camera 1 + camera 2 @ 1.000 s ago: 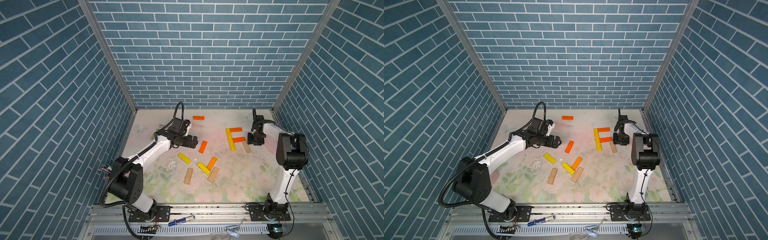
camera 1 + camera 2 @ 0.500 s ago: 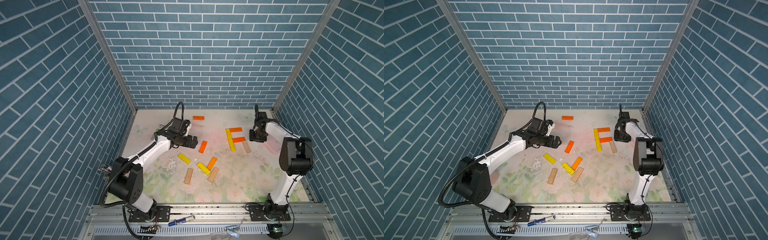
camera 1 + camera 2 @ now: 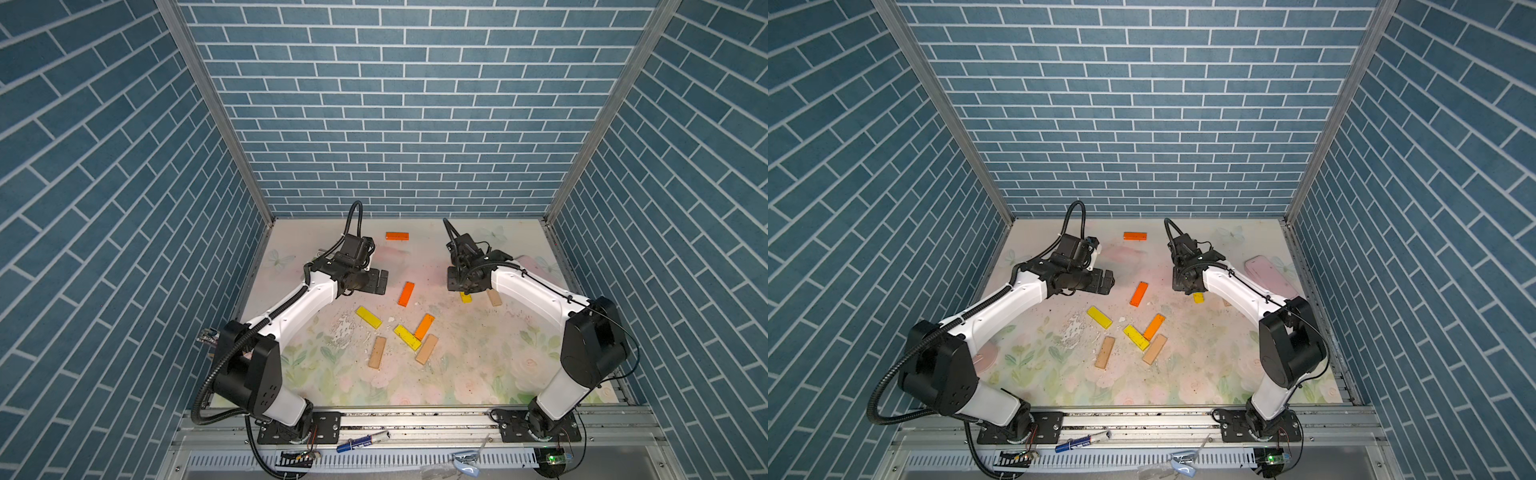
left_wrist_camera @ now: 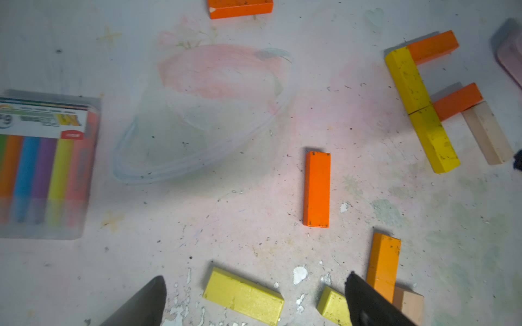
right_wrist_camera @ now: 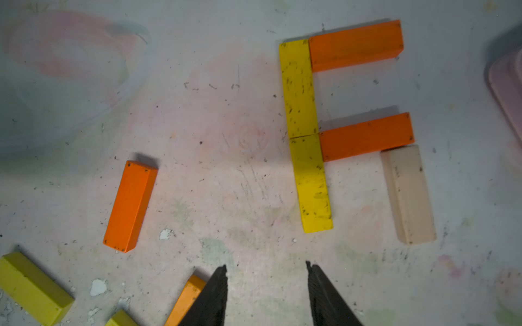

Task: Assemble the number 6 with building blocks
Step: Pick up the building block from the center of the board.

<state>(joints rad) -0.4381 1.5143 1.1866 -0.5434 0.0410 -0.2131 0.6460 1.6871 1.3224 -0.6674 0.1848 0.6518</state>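
Your right gripper [image 5: 266,265] hangs low over the mat [image 5: 226,169]. Its two dark ribbed fingers [image 5: 217,293] are partly spread: bare mat shows between them and they pinch nothing. Just beyond the tips lies the started figure. Two yellow planks [image 5: 298,87] sit end to end as one straight bar. The end orange plank [image 5: 356,45] butts against one end of the bar at a right angle. The middle orange plank [image 5: 367,137] butts where the yellows meet. A pale tan plank [image 5: 408,194] touches its outer end and runs alongside the second yellow. The yellow paint is speckled with dark spots, while the tan wood is bare and matt.

In both top views the right arm covers most of this figure.

Your left gripper [image 4: 254,276] has its fingers spread wide and holds nothing. Between the two grippers a loose orange plank [image 3: 406,293] lies flat and alone. Nearer to the front you find a single yellow plank [image 3: 368,317]. Beside it is a small group, a yellow piece [image 3: 407,337] and an orange piece [image 3: 424,326] making a V, with a tan piece [image 3: 427,349] just beside them. A second tan piece [image 3: 377,352] lies apart. The far orange plank [image 3: 397,236] rests near the back wall.

The mat is floral, smeared with chalky colour and dotted with white flakes [image 3: 345,328]. A smooth pink rounded case [image 3: 1268,276] lies by the side wall, and a clear pack of coloured sticks [image 4: 42,163] shows in the left wrist view.
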